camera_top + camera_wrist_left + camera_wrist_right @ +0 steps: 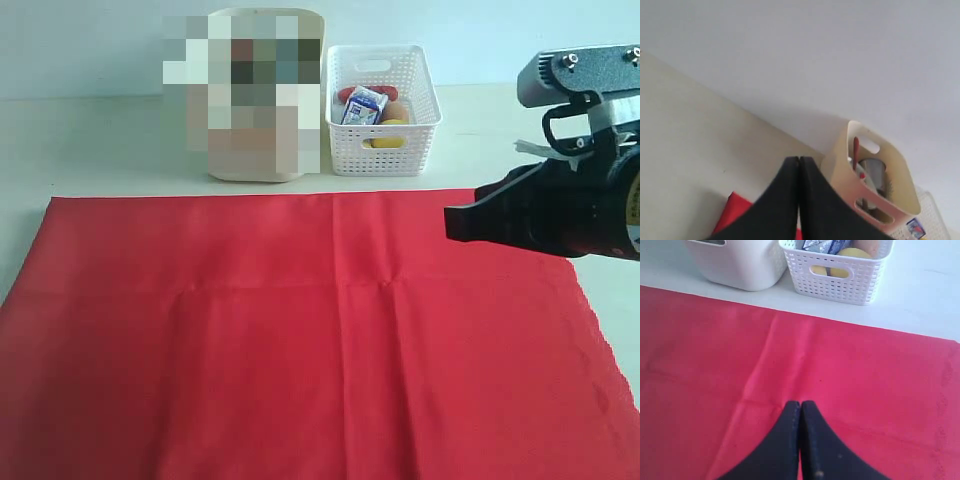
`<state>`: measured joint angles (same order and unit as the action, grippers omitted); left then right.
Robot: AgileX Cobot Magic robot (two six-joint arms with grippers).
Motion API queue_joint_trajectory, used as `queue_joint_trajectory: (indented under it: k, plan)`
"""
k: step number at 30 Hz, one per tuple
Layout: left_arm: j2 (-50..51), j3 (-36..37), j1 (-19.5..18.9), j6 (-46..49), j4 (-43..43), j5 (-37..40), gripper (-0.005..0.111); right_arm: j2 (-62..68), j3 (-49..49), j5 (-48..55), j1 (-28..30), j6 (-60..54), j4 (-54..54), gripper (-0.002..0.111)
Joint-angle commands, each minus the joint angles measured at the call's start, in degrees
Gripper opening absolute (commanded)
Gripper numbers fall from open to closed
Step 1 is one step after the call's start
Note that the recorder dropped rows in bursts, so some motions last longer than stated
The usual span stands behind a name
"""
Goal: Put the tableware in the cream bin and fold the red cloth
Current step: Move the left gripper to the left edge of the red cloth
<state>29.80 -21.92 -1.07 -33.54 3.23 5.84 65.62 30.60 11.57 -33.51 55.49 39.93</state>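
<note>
The red cloth (pixel 300 340) lies spread flat over the front of the table, its scalloped edge on the right. Behind it stands the cream bin (pixel 262 168). The left wrist view shows tableware inside the cream bin (pixel 892 192): a steel cup (pixel 873 172) and a reddish-brown handle (pixel 856 149) standing upright. My right gripper (pixel 452 222) hovers shut and empty over the cloth's right part; its jaws (pixel 800 404) meet above the red cloth (pixel 715 365). My left gripper (pixel 799 160) is shut and empty, near the cloth's corner (pixel 732 212). It is outside the exterior view.
A white perforated basket (pixel 385 148) stands right of the bin, holding a small milk carton (pixel 363 105), a lemon (pixel 390 128) and other food. Bare pale table (pixel 100 140) runs behind and left of the cloth. A wall rises at the back.
</note>
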Motion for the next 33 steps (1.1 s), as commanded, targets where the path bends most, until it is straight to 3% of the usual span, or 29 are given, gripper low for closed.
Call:
queue_joint_trajectory:
  k: [1,12,15,20,23,27,33]
  plan:
    - [4.79,-1.45,-0.15,0.52,-0.38,-7.91,0.003,0.33,-0.25,-0.77,0.01,0.05,0.73,0.000]
    - [30.07,-5.33,-0.15,7.20,0.61,5.31,0.004,0.33,-0.25,-0.77,0.01,0.05,0.73,0.000]
    - [35.37,-5.33,-0.15,10.18,0.61,6.59,0.017,0.35,-0.25,-0.89,0.01,0.05,0.73,0.000]
    - [43.92,-5.33,-0.15,10.90,0.61,5.46,0.055,0.35,-0.25,-0.89,0.01,0.05,0.73,0.000]
    - [47.76,-5.33,0.34,10.80,0.39,3.87,0.067,0.35,-0.25,-0.89,0.01,0.05,0.73,0.000]
    - [54.13,-5.33,4.58,13.99,0.64,-0.30,0.073,0.35,-0.25,-0.91,0.01,0.05,0.86,0.000]
    - [63.14,-5.33,5.07,15.77,0.64,-5.84,0.073,0.35,-0.25,-0.91,0.01,0.05,0.98,0.000]
